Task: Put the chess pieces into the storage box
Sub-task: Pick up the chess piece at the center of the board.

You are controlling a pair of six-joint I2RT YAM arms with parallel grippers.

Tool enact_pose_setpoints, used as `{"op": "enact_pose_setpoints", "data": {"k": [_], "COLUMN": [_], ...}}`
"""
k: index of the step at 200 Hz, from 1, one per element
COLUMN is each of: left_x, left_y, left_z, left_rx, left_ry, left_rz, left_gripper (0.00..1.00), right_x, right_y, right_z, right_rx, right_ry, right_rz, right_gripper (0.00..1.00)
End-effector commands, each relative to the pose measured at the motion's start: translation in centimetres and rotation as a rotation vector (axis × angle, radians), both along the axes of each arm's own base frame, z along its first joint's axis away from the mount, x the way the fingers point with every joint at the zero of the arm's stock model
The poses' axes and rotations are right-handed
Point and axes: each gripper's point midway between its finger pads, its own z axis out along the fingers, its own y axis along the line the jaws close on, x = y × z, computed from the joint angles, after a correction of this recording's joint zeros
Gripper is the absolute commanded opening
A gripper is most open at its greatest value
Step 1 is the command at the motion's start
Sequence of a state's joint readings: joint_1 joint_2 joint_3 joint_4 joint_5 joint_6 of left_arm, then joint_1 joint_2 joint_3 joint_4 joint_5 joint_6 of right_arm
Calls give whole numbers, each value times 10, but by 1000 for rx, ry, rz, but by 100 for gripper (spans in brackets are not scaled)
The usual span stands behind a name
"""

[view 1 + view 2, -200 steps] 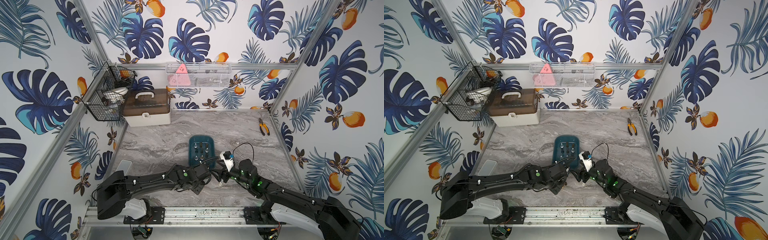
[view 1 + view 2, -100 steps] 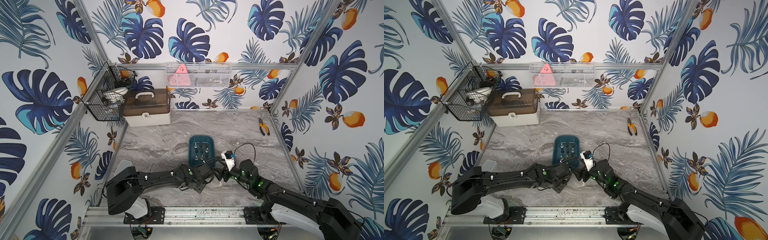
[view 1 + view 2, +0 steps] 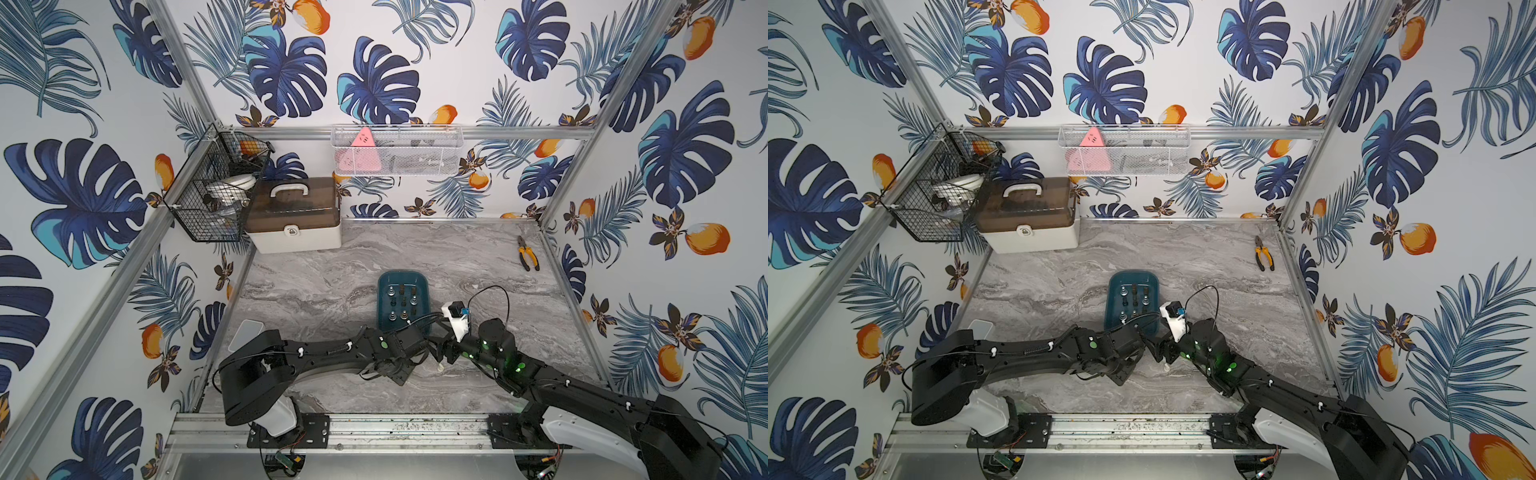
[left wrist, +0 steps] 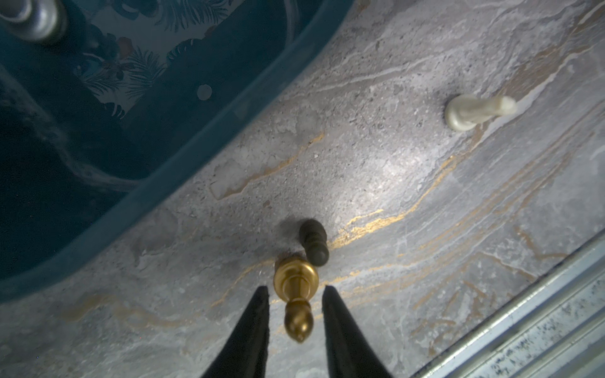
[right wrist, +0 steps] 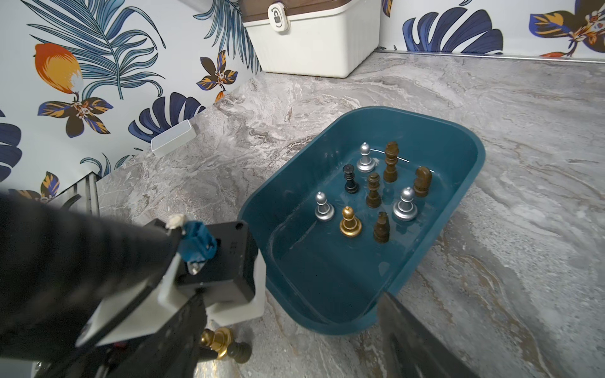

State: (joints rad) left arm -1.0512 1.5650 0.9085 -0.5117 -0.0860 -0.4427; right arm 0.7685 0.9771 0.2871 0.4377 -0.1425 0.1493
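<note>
Left wrist view, taken in order across. Box (image 4: 196, 140), teal, its rounded corner near the work. Next, left gripper (image 4: 295, 289), jaws narrowly apart, straddling a gold piece (image 4: 296, 294) standing upright on the table (image 4: 393, 196). Sliver of gap on each side, so not yet pinching. Dark piece (image 4: 313, 242) also standing upright, touching the gold one's base, just beyond the jaws. White piece (image 4: 478, 109) standing upright, well apart from those two.

Step in hand, by judgement: closing on the gold piece. To do it well:
- Keep the jaws centred for contact on both sides at once; otherwise likely to tip or squirt away on the smooth marble.
- Grip at the narrow waist above the wide base, not on the rounded head.
- Lift straight up before turning toward the box, so as not to drag the dark neighbour along.
- Release low over the bare near end of the box, clear of the nine pieces (image 5: 373, 189) standing further in.

Right gripper (image 3: 436, 351) spread wide, holding nothing, close beside the left one. Best parked or drawn aside to avoid a knock.
</note>
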Motion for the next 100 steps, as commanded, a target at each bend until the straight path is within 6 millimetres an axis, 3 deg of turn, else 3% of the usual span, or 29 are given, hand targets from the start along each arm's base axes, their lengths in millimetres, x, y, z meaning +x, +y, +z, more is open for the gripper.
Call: {"op": "enact_pose_setpoints", "data": {"k": [1, 100], "left_x": [-3, -4], "left_y": [-4, -2], "left_z": [-2, -7], "left_rx": [-15, 7], "left_ry": [15, 24], "left_rz": [-25, -31], "left_gripper": [32, 23], "right_x": [5, 6], "right_y": [0, 3], "right_z": [10, 7], "right_rx": [34, 28], "right_ry": [-19, -3], "right_rz": [-24, -18], "right_gripper": [84, 85]}}
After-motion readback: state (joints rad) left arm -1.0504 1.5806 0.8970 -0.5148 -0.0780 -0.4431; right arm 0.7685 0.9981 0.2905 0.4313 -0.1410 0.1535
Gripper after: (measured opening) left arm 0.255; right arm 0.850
